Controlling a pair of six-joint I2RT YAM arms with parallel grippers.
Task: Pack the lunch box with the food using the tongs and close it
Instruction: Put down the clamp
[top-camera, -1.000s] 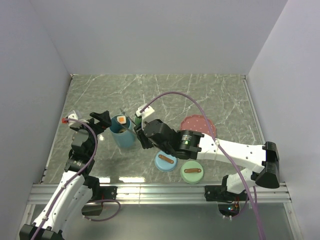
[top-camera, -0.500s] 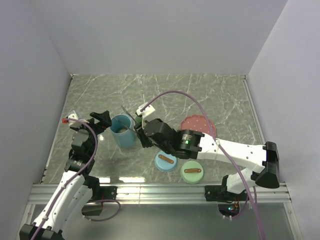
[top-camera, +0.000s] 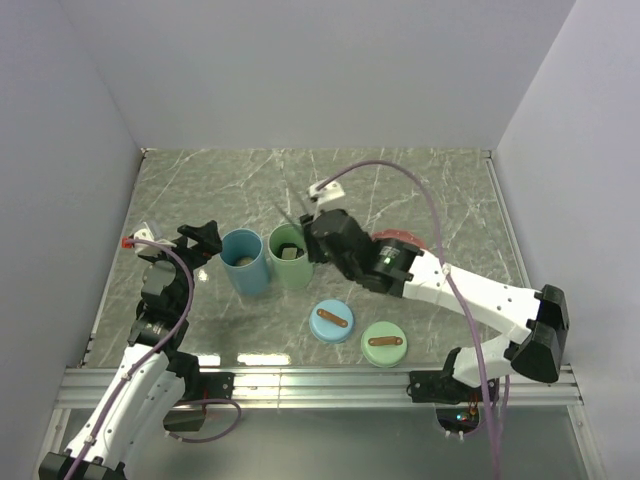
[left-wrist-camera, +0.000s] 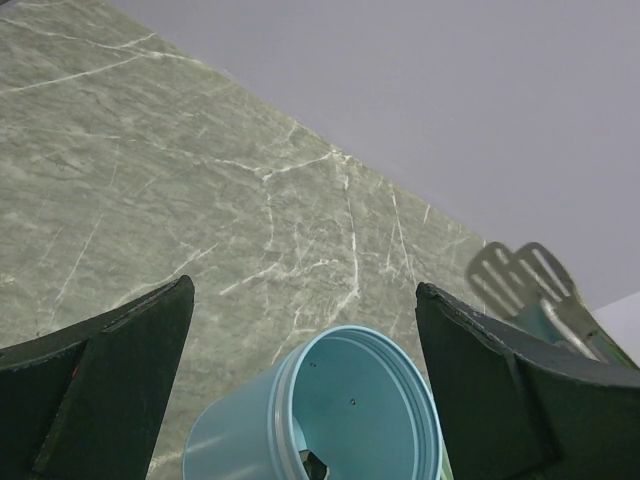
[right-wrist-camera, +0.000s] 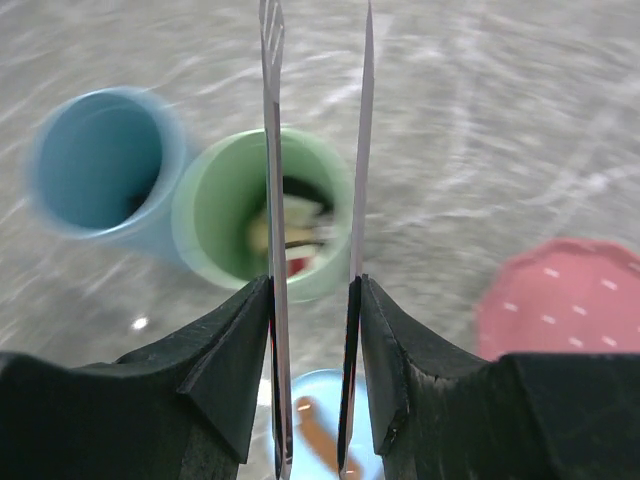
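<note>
The lunch box shows as two open round tubs, a blue tub (top-camera: 243, 262) and a green tub (top-camera: 290, 256), side by side. Food (right-wrist-camera: 290, 228) lies inside the green tub, and a dark piece of food (left-wrist-camera: 312, 464) sits at the bottom of the blue tub (left-wrist-camera: 330, 410). My right gripper (top-camera: 312, 228) is shut on the tongs (right-wrist-camera: 272, 150), whose two arms stand apart and hold nothing, over the green tub (right-wrist-camera: 262, 215). My left gripper (top-camera: 205, 240) is open just left of the blue tub, which lies ahead between its fingers (left-wrist-camera: 100, 390).
A blue lid (top-camera: 332, 321) and a green lid (top-camera: 383, 341) lie flat near the front. The pink dotted plate (right-wrist-camera: 565, 300) sits right of the tubs, mostly under my right arm in the top view. White walls close in the marble table (top-camera: 430, 190).
The orange-topped piece held over the blue tub a second ago is gone from the tongs. My right arm has swung right and back, uncovering the green tub. The left arm stayed put.
</note>
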